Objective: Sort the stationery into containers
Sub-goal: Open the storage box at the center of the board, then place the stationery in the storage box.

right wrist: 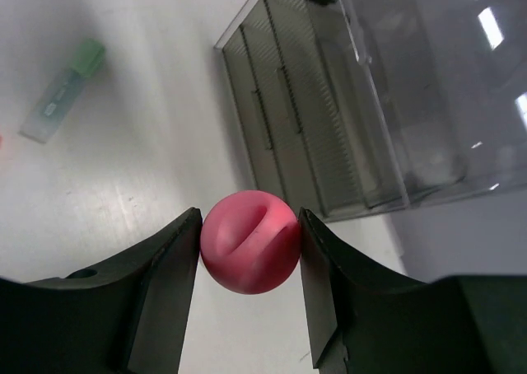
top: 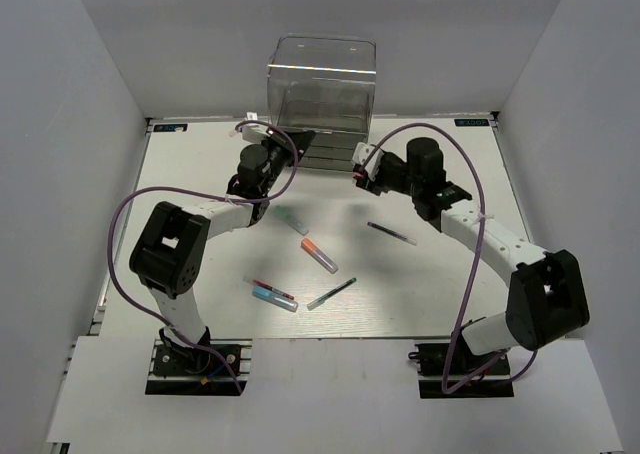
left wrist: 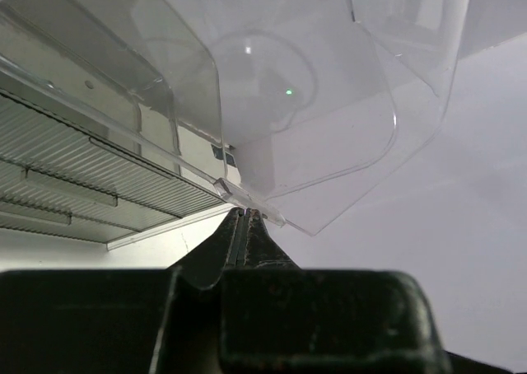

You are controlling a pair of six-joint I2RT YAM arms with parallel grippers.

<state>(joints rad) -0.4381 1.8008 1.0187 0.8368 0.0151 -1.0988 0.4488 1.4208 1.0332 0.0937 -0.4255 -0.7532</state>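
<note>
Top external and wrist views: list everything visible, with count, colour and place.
tall clear plastic box: one, see-through, far middle
ribbed dark trays: count unclear, grey, at box's foot
green-capped translucent marker: one, green cap, left of centre
orange-capped translucent marker: one, orange cap, centre
blue-capped translucent marker: one, blue cap, near left
thin red-marked pen: one, dark-red, beside blue-capped marker
thin dark pens: two, dark, near centre, right of centre
round pink ball: one, pink, between right gripper's fingers
left gripper: one, black, shut, at box's edge
right gripper: one, black, shut on ball

no legible text; label on the green-capped marker (right wrist: 64, 90) is blurred
</note>
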